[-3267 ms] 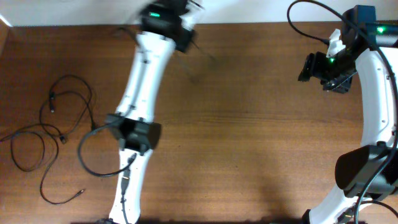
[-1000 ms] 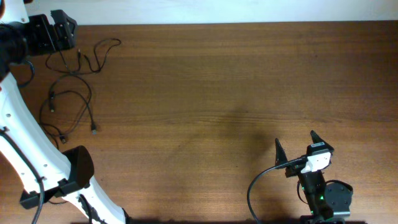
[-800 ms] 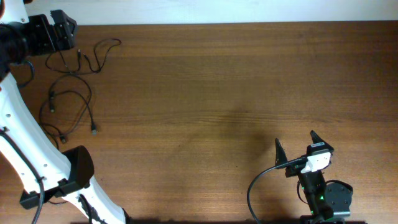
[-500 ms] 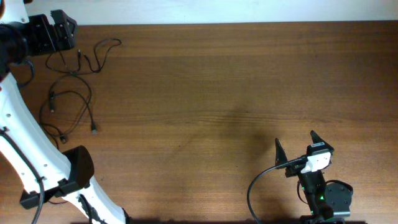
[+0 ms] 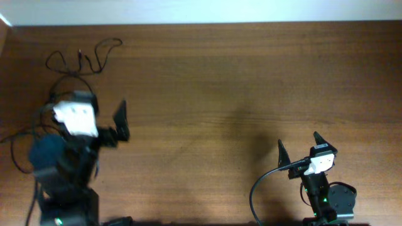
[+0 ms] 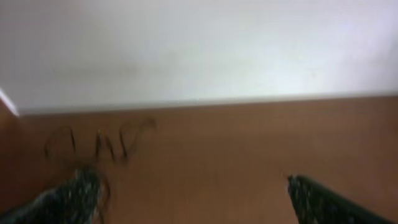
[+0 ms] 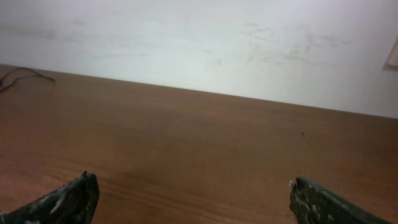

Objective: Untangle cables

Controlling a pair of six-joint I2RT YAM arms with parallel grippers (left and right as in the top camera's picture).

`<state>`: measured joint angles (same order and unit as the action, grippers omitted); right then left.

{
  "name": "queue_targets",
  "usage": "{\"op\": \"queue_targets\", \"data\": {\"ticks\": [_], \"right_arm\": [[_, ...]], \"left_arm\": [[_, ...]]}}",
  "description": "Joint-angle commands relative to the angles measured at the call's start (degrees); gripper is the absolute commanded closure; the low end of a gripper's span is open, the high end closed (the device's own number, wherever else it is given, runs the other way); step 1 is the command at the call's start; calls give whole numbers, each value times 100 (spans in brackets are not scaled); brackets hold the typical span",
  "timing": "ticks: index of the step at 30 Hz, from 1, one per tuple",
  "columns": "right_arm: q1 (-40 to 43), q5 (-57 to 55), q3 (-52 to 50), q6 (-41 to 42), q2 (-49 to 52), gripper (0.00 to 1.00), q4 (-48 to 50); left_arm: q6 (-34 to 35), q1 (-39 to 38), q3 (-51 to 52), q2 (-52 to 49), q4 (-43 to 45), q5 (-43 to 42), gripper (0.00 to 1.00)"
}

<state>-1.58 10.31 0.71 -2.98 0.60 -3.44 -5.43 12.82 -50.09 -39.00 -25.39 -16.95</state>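
Left gripper [image 6: 189,180]: jaws spread wide, holding nothing; blurred.
Right gripper [image 5: 298,139]: jaws spread wide, holding nothing, at the near right.
Cables [image 5: 80,58]: loose loops at the far left of the bench [image 5: 220,75], partly hidden under the left arm.
Backdrop: white wall.

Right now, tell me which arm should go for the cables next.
Left. The left gripper is open at the left side of the table, high up on the same side as the cables, which show in its wrist view. The right gripper, also open, sits near the front right, far across from them.
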Motion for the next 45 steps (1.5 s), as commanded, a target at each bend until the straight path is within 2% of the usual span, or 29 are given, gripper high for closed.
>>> {"op": "queue_targets", "data": {"ticks": [1, 4, 9, 13, 15, 18, 45], "right_arm": [[-37, -28, -39, 42, -42, 1, -15], [-37, -31, -39, 42, -42, 1, -15], [-37, -28, -39, 42, -42, 1, -15], [-37, -31, -39, 42, -42, 1, -15], [-37, -31, -39, 42, -42, 1, -15], [-37, -28, -39, 42, -42, 1, -15], [-37, -28, -39, 42, -42, 1, -15]], "left_arm": [[-63, -9, 1582, 1285, 997, 48, 1], [-63, -7, 2907, 2566, 1340, 321, 1], [-66, -52, 4164, 3871, 1373, 815, 1], [-66, -883, 4463, 3871, 1379, 1711, 1], [-66, -1366, 4474, 3871, 881, 2223, 1], [-63, -1657, 4474, 3873, 815, 2269, 1], [-63, -1657, 4474, 3871, 815, 2258, 0]]}}
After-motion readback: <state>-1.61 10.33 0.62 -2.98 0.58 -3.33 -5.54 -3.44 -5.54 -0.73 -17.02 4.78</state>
